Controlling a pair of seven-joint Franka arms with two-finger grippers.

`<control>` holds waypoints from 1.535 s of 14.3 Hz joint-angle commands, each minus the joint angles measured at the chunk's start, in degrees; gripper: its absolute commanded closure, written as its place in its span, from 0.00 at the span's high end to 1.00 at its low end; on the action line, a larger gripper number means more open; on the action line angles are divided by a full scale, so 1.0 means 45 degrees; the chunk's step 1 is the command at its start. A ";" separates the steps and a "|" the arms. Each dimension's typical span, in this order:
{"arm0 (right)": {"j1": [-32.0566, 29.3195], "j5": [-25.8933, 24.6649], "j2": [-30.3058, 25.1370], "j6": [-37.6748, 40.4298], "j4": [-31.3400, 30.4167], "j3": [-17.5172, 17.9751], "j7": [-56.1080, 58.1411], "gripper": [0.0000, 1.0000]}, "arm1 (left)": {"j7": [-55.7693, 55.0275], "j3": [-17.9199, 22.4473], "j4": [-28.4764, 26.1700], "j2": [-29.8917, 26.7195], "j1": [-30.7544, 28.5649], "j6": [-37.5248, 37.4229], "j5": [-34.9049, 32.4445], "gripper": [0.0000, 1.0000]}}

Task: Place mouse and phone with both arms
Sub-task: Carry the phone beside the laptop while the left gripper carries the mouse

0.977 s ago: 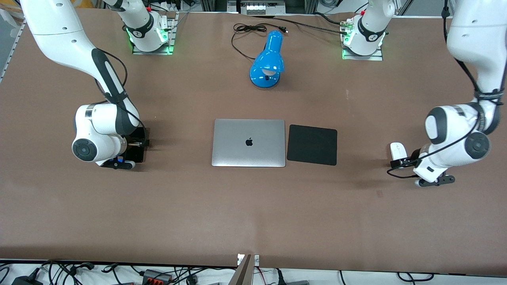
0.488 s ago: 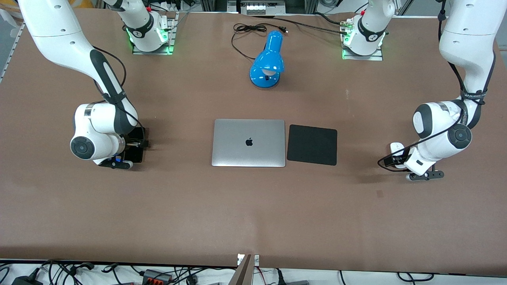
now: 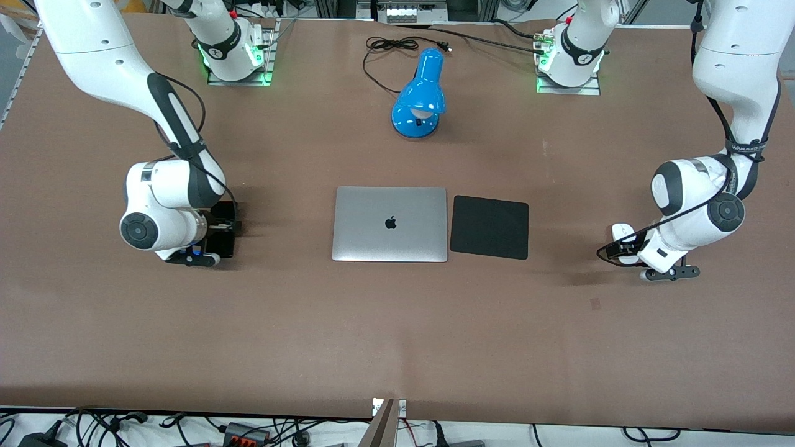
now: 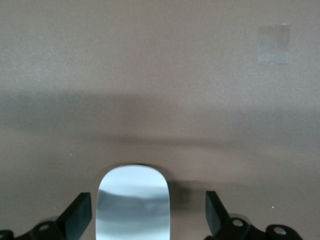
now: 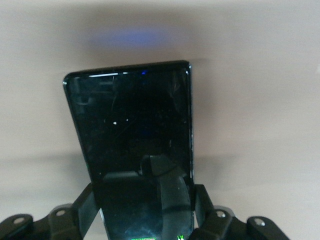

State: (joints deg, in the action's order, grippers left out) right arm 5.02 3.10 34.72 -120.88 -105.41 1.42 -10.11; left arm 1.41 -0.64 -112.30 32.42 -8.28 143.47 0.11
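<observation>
The white mouse (image 3: 621, 233) lies on the brown table at the left arm's end. My left gripper (image 3: 623, 248) is low over it and open; in the left wrist view (image 4: 147, 212) its fingers (image 4: 80, 217) stand on either side of the mouse (image 4: 132, 200) with gaps between. The black phone (image 3: 225, 243) is at the right arm's end. My right gripper (image 3: 220, 228) is shut on it; in the right wrist view (image 5: 144, 200) its fingers (image 5: 200, 200) press the long edges of the phone (image 5: 132, 120), held low over the table.
A closed silver laptop (image 3: 390, 223) lies mid-table with a black square mouse pad (image 3: 489, 226) beside it toward the left arm's end. A blue desk lamp (image 3: 420, 99) with a black cord stands nearer the robots' bases. A small tape patch (image 3: 595, 303) lies on the table.
The right gripper has shifted slightly toward the laptop with the phone. The left arm's wrist has moved lower over the mouse, which stays in place.
</observation>
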 commanded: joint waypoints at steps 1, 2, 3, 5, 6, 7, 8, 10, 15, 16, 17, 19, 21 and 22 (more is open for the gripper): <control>0.0230 0.0833 -0.0080 0.0397 0.0474 0.0814 -0.0546 0.22 | 0.0272 -0.0033 -0.0727 -0.0428 -0.0229 0.0033 -0.0201 1.00; 0.0445 0.1241 -0.0041 0.0300 0.0726 0.1108 -0.1321 0.22 | 0.0273 -0.0033 -0.0826 -0.0447 -0.0289 0.0033 -0.0201 0.96; 0.0911 0.1458 0.0114 0.0164 0.0921 0.1188 -0.2237 0.23 | 0.0273 -0.0033 -0.0827 -0.0467 -0.0290 0.0033 -0.0201 0.89; 0.1674 0.1460 0.0272 -0.0498 0.1002 0.1170 -0.3472 0.25 | 0.0254 -0.0033 -0.0827 -0.0467 -0.0251 -0.0026 -0.0201 0.57; 0.1929 0.1460 0.0349 -0.0734 0.1021 0.1170 -0.3844 0.24 | 0.0254 -0.0033 -0.0807 -0.0467 -0.0270 -0.0045 -0.0201 0.43; 0.2144 0.1460 0.0370 -0.0910 0.1002 0.1170 -0.3964 0.25 | 0.0215 -0.0033 -0.0711 -0.0467 -0.0251 -0.0046 -0.0182 0.35; 0.2262 0.1460 0.0428 -0.0970 0.1002 0.1170 -0.3965 0.24 | 0.0195 -0.0033 -0.0613 -0.0506 -0.0251 -0.0046 -0.0201 0.29; 0.2224 0.1305 0.0525 -0.0990 0.1002 0.1170 -0.3791 0.24 | 0.0078 -0.0208 -0.0379 -0.0720 -0.0251 -0.0142 -0.0182 0.26; 0.2302 0.0171 0.0760 -0.1067 0.1002 0.1170 -0.3301 0.24 | -0.0585 -0.0521 0.2333 -0.0917 0.1345 -0.4082 -0.0162 0.26; 0.2341 0.0094 0.0799 -0.1184 0.0982 0.1170 -0.3282 0.24 | -0.0954 -0.0522 0.2743 -0.0916 0.1970 -0.4591 -0.0162 0.27; 0.2399 -0.0100 0.0877 -0.1321 0.1001 0.1150 -0.3262 0.26 | -0.1479 -0.0522 0.2960 -0.0878 0.2459 -0.4867 -0.0162 0.27; 0.2478 -0.0220 0.0994 -0.1400 0.1002 0.1170 -0.3476 1.00 | -0.3253 -0.0521 0.2982 -0.0819 0.3689 -0.4889 -0.0182 0.27; 0.2401 -0.0142 0.0588 -0.1206 0.1040 0.1189 -0.3691 1.00 | -0.4353 -0.0502 0.2962 -0.0353 0.5076 -0.4889 -0.0182 0.27; 0.2323 -0.0122 -0.0053 -0.0915 0.1079 0.1170 -0.3653 1.00 | -0.4511 -0.0521 0.2962 -0.0060 0.5352 -0.4793 -0.0182 0.27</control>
State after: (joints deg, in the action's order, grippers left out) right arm 15.96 2.82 37.94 -126.82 -101.46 6.60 -25.93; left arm -16.24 -3.50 -100.00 29.21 12.81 122.31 0.11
